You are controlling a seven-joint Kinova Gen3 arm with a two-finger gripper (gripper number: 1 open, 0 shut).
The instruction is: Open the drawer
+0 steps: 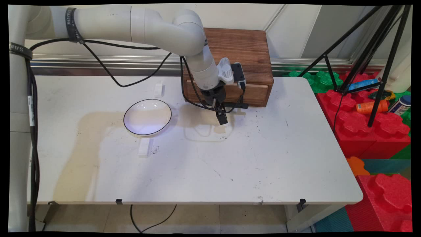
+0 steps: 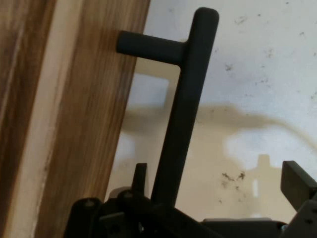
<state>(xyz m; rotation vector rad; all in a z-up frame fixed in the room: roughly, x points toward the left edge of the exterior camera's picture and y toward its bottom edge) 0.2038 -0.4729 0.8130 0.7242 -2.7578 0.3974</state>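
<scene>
A brown wooden box (image 1: 243, 56) stands at the back of the white table (image 1: 230, 164), with a drawer front (image 1: 253, 93) low on its near face. On that drawer sits a black bar handle (image 1: 237, 106) (image 2: 185, 114). My black gripper (image 1: 221, 116) (image 2: 218, 183) hangs right at the handle, pointing down toward the table. It is open, and in the hand view the bar runs between the two fingers, close to the left finger (image 2: 140, 174) and well apart from the right one (image 2: 297, 183). Nothing is gripped.
A white plate with a black rim (image 1: 147, 117) lies left of the gripper. Two small white blocks lie near it, one behind (image 1: 158, 90) and one in front (image 1: 144, 147). A black tripod (image 1: 378, 65) and red foam blocks (image 1: 368, 125) stand off the table's right side.
</scene>
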